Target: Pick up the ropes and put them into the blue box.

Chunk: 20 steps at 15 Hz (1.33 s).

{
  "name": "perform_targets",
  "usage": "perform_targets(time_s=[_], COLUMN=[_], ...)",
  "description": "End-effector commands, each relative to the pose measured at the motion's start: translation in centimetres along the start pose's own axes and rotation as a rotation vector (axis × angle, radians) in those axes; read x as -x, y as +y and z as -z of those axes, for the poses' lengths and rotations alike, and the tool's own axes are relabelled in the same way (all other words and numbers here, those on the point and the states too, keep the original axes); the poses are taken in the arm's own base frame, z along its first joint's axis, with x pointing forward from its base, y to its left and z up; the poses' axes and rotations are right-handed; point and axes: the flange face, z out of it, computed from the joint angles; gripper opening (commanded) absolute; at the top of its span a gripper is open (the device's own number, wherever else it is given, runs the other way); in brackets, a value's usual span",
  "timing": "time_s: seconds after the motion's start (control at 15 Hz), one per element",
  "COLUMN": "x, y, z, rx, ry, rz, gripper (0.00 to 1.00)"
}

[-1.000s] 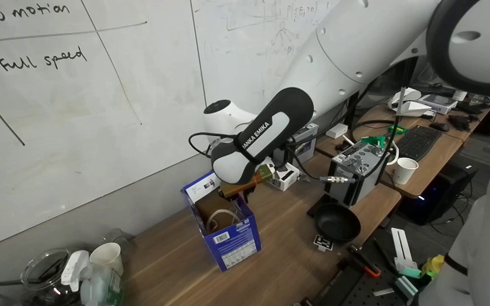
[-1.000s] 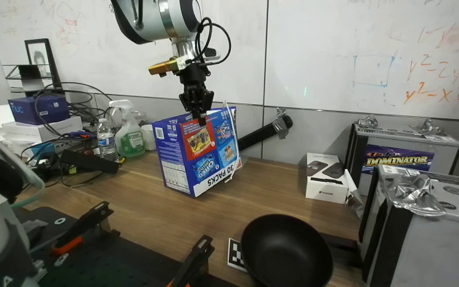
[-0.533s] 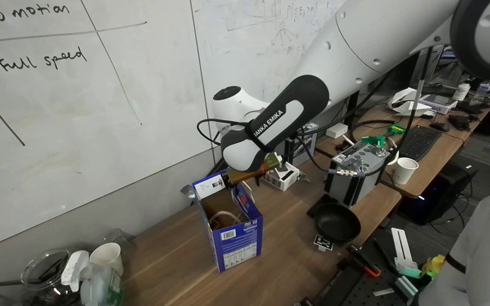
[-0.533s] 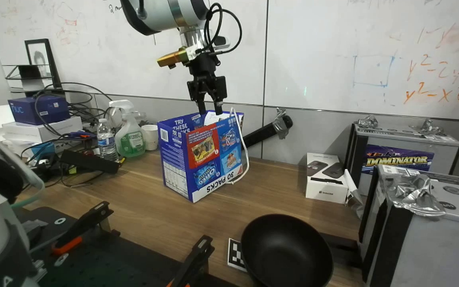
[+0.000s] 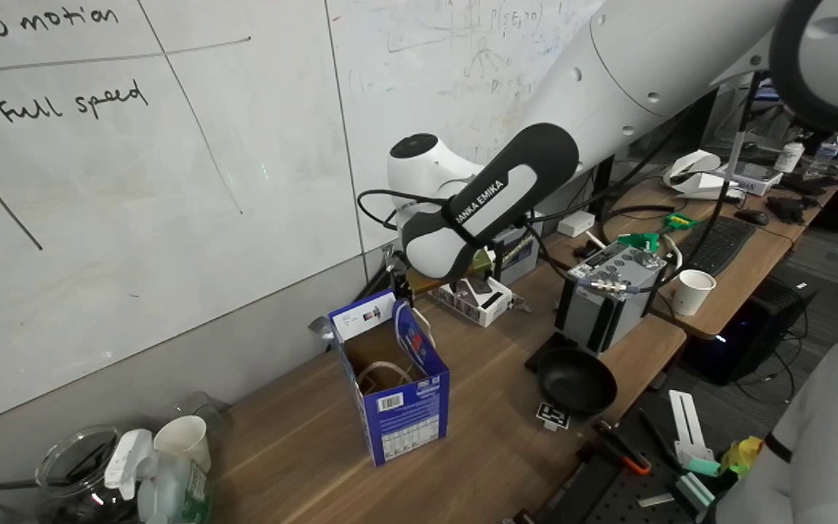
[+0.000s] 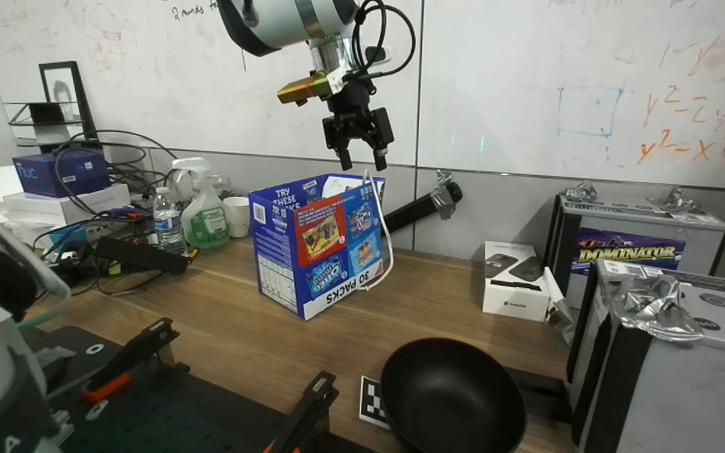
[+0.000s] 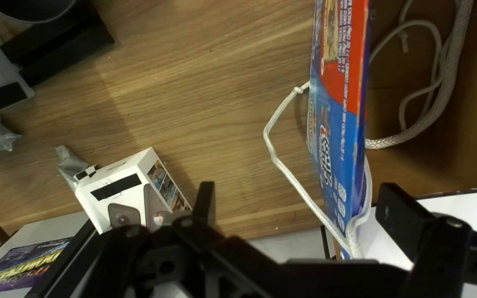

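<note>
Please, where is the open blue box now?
In both exterior views, the blue box stands on the table, left of the black pan, in front of the whiteboard.

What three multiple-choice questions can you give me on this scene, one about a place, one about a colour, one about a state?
1. Where does the thicker rope show?
A) On the keyboard
B) Inside the blue box
C) Beside the spray bottle

2. What colour is the pan?
A) Black
B) White
C) Red

3. How do the jaws stand?
A) Shut on rope
B) Shut on nothing
C) Open

Right letters:
1: B, since the wrist view shows it curving within the cardboard walls.
2: A, since its bowl is black in both exterior views.
3: C, since they stand well apart in the wrist view, gripping nothing.
</note>
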Motion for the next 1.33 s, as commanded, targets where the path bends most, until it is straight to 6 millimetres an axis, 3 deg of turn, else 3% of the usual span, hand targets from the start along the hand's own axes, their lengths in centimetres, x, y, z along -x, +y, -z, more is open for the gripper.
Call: perform_targets(time_s=[0.0,0.53,1.27], x=[-1.4,-3.6,-4.8], y=[0.7,0.6,0.2], z=[0.6,0.1,-2.6], rx=[-0.037,-0.102,-0.155], ry=[0.05,0.084,0.038], rz=[0.002,0.018,0.034], gripper=[1.0,1.0,1.0])
